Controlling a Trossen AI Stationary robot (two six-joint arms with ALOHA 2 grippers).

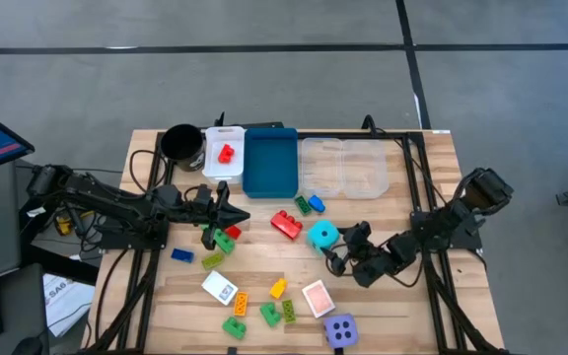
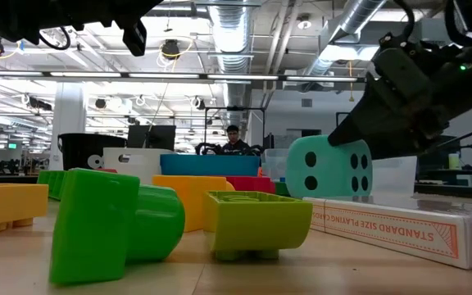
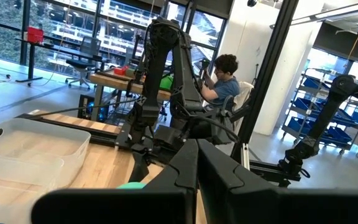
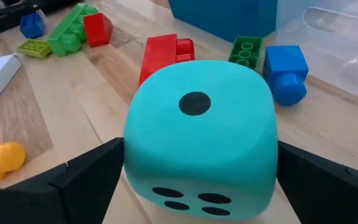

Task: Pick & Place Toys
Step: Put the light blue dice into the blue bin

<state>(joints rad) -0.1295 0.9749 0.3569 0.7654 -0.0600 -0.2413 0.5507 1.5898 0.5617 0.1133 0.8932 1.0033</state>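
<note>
- Right wrist view: we find the cyan die [image 4: 199, 140] seated between the right gripper [image 4: 197, 186] fingers, which flank it on both sides. We judge it not yet grasped, and true contact at the pads cannot be confirmed.
- Just beyond the die lie a red brick [image 4: 165, 53], a green brick [image 4: 246, 50] and a blue brick [image 4: 285, 73]; farther off stands the blue tray [image 1: 270, 161], the likely target.
- High view: the right arm is plainly nearer the die; the left gripper [image 1: 227, 209] hovers over a green brick [image 1: 224, 240], apparently closed and empty.
- Left wrist view shows nothing of the bricks beneath it.
</note>
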